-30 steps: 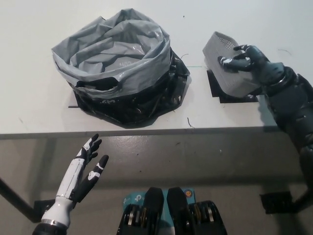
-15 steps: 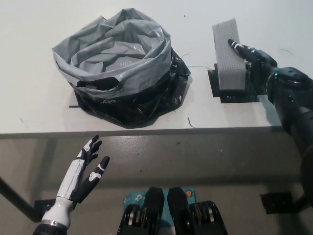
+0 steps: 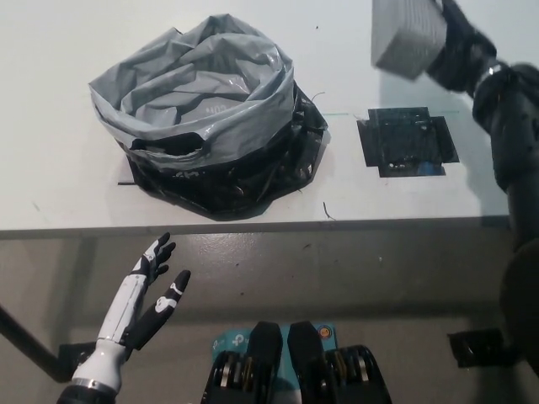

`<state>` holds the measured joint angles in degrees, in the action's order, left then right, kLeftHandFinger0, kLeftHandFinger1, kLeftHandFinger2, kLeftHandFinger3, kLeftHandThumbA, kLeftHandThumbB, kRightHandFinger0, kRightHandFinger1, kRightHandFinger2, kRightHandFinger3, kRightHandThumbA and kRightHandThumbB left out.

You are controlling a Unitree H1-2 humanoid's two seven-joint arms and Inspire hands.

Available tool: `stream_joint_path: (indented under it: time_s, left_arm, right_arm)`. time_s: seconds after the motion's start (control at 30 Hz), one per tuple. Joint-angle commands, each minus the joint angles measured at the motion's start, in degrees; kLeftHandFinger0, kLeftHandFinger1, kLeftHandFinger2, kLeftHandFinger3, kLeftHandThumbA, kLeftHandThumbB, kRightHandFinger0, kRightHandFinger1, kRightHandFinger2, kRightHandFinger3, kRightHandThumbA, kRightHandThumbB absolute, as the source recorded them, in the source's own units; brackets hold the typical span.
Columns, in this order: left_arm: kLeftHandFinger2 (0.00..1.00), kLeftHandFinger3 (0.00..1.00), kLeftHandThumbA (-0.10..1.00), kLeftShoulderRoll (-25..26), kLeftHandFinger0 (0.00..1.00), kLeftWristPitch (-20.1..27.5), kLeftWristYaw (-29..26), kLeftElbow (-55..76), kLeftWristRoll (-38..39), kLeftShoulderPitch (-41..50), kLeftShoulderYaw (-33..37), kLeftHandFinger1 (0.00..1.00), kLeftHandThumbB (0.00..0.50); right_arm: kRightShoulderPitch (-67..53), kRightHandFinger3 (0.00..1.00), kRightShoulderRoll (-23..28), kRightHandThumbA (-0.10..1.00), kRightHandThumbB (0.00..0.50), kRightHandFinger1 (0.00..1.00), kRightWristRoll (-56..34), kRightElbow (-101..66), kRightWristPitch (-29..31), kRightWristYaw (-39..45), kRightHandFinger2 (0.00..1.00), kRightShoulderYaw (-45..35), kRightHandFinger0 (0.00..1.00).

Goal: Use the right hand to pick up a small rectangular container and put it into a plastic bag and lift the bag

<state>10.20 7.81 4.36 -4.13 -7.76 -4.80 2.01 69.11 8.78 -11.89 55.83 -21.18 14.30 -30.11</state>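
container (image 3: 406, 40): small grey rectangular block, up off the table, far right, near the top edge of view; clear of everything beneath it.
grip: right robot hand (image 3: 459, 46) closed on container from its right side; container sits just left of the hand, touching it, tilted slightly.
why held so: side grasp leaves the block's bottom free, probably so it can drop straight into an open mouth.
black pad (image 3: 408, 142): flat dark square on table, below and nearer than the container, bare; looks like the pickup marker.
bag (image 3: 195, 93): grey plastic over a black lower layer, left of the pad, well apart from the container; mouth rolled open and facing up, likely set that way to take a drop from above.
handle cutout (image 3: 168, 145): on near rim of bag, facing the robot; probable lift point later.
table (image 3: 50, 185): white, carries bag and pad.
left robot hand (image 3: 145, 295): white, idle at near left below table edge, fingers spread, holding nothing.
stage: judged mid-carry; next needs leftward travel over the bag mouth.
risk: snagging the crumpled rim.
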Motion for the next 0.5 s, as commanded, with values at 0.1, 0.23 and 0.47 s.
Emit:
stream_joint_path:
  time_s: [0.1, 0.23, 0.47]
  left_arm:
    - [1.00, 1.00, 0.75, 0.8, 1.00, 0.7, 0.3, 1.6, -0.1, 0.7, 0.2, 1.00, 0.177]
    - [1.00, 1.00, 0.76, 0.8, 1.00, 0.2, 0.5, 1.7, -0.1, 0.4, 0.3, 1.00, 0.188]
    - [1.00, 1.00, 0.75, 1.1, 1.00, 0.5, 0.6, 1.9, -1.0, 0.0, 0.8, 1.00, 0.161]
  right_arm:
    - [13.3, 1.00, -2.9, -0.10, 0.173, 0.41, -4.6, -9.5, -5.8, 5.0, 0.84, 8.7, 0.00]
    - [17.3, 1.00, -4.4, -0.10, 0.169, 0.43, -1.0, -5.5, -4.8, 2.7, 0.90, 13.8, 0.00]
    - [19.7, 1.00, -7.0, -0.10, 0.185, 0.50, 4.8, 0.5, 1.2, 2.1, 0.97, 24.2, 0.02]
